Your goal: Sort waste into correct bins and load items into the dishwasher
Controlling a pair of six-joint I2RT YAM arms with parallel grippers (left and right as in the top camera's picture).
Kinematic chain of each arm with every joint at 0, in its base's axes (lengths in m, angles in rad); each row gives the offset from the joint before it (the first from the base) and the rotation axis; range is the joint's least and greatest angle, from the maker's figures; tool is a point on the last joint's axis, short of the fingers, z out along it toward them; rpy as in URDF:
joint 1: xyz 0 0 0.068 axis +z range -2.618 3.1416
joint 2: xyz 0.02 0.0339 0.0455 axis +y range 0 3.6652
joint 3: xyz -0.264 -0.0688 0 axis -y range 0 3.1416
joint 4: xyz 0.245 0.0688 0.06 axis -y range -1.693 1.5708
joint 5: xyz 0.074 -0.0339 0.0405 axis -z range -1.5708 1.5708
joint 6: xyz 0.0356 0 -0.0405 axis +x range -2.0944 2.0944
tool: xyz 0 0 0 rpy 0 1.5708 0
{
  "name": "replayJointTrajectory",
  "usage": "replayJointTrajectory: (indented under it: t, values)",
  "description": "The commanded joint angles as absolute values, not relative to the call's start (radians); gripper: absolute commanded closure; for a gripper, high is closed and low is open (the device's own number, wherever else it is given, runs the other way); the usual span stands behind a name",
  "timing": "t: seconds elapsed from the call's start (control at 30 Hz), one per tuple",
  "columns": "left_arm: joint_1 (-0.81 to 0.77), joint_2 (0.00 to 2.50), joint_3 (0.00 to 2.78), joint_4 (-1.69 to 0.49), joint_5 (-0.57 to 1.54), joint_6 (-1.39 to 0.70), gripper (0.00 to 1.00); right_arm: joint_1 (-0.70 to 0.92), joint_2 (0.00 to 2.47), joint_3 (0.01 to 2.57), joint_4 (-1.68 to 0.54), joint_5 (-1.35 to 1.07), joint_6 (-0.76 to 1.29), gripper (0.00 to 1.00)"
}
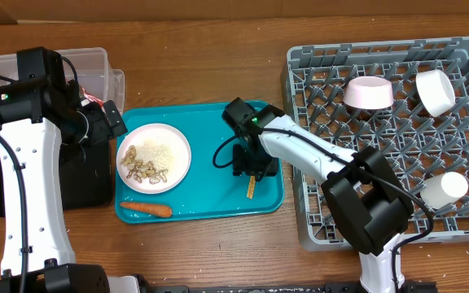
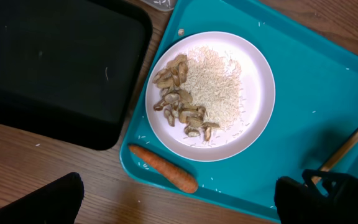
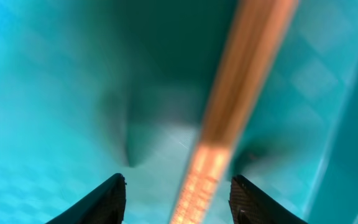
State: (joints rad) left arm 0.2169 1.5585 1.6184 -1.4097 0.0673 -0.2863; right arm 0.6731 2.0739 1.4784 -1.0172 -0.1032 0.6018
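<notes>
A round white plate (image 1: 154, 157) with white rice and brownish bits lies on the teal tray (image 1: 218, 122); it also shows in the left wrist view (image 2: 253, 93). An orange sausage-like stick (image 1: 146, 209) (image 2: 164, 168) lies at the tray's front left. My left gripper (image 1: 114, 120) (image 2: 179, 205) is open and empty, above the tray's left edge. My right gripper (image 1: 251, 167) (image 3: 182, 199) is open, low over the tray, with the wooden chopsticks (image 1: 252, 189) (image 3: 229, 106) between its fingers. The chopsticks also show in the left wrist view (image 2: 352, 142).
The black tray (image 1: 88, 175) (image 2: 55, 62) lies left of the teal tray, the clear tub (image 1: 96, 61) behind it with a bit of red inside. The grey dish rack (image 1: 316, 203) at the right holds a pinkish bowl (image 1: 369, 92), a white cup (image 1: 434, 89) and another white vessel (image 1: 444, 189).
</notes>
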Motion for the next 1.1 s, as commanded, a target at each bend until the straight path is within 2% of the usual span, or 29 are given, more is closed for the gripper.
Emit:
replayJointTrajectory:
  t: [0.0,1.07]
  values:
    - [0.215,1.564,1.631,-1.409,0.071,-0.299,0.00,0.661,2.067,1.533,-1.049,-0.068,0.603,0.44]
    - [0.215,1.564,1.631,-1.414,0.071,-0.299,0.00,0.681,2.088,1.570,-1.011,-0.107,0.607,0.43]
